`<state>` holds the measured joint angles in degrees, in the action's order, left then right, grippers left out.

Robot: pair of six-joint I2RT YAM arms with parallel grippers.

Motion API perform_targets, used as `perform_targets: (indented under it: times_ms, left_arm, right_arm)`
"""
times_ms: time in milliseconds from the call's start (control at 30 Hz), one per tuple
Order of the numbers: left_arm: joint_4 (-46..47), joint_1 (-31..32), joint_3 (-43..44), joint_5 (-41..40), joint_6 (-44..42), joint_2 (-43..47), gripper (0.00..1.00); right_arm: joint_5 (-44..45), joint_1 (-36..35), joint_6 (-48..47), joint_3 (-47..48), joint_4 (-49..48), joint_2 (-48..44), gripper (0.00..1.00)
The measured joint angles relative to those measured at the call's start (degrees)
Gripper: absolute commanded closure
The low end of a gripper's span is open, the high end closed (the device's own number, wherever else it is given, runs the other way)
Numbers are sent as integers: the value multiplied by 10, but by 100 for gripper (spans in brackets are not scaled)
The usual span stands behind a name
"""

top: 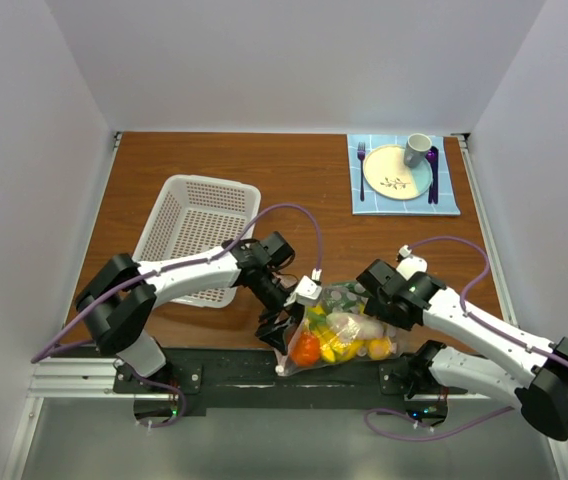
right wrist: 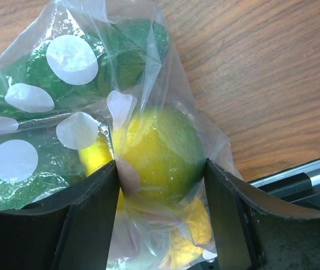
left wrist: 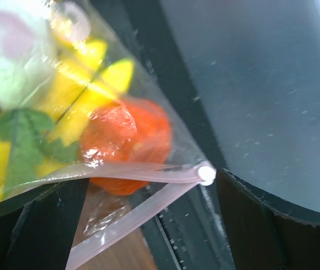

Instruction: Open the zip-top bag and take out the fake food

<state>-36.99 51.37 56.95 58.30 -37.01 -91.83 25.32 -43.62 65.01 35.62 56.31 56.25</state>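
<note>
Zip-top bag (top: 349,335), zip strip (left wrist: 143,171) sharp, left wrist

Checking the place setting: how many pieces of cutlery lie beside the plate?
2: a fork on the plate's basket side, a purple utensil on the other side, beside the cup.
</note>
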Motion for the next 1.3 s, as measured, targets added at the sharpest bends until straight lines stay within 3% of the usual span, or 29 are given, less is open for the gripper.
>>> perform_targets:
  times_ms: [200, 467, 633, 667, 800, 1000, 1200, 1267, 1300]
  left_arm:
    - [-10, 6, -1, 42, -10, 0, 0]
    - [94, 42, -62, -34, 33, -9, 0]
    - [129, 40, -58, -55, 52, -37, 0]
    - [128, 37, -51, -56, 58, -44, 0]
    - [114, -12, 5, -41, 78, -62, 0]
    - [109, -137, 83, -35, 79, -57, 0]
    - [104, -149, 47, -42, 79, -23, 0]
    - [103, -146, 25, -46, 79, -8, 0]
    - [101, -145, 16, -48, 79, 0, 0]
  right_arm:
    - [10, -11, 10, 0, -2, 9, 39]
    - [19, -25, 23, 0, 1, 7, 43]
    - [21, -32, 37, -4, 5, -5, 71]
    - [22, -35, 37, -4, 6, -6, 84]
    - [37, -38, 30, 31, 37, -3, 100]
    - [82, -40, -7, 182, 52, 43, 96]
    - [95, -40, -45, 236, 37, 106, 100]
    - [95, -40, -50, 236, 36, 119, 64]
    - [95, -40, -49, 235, 36, 122, 55]
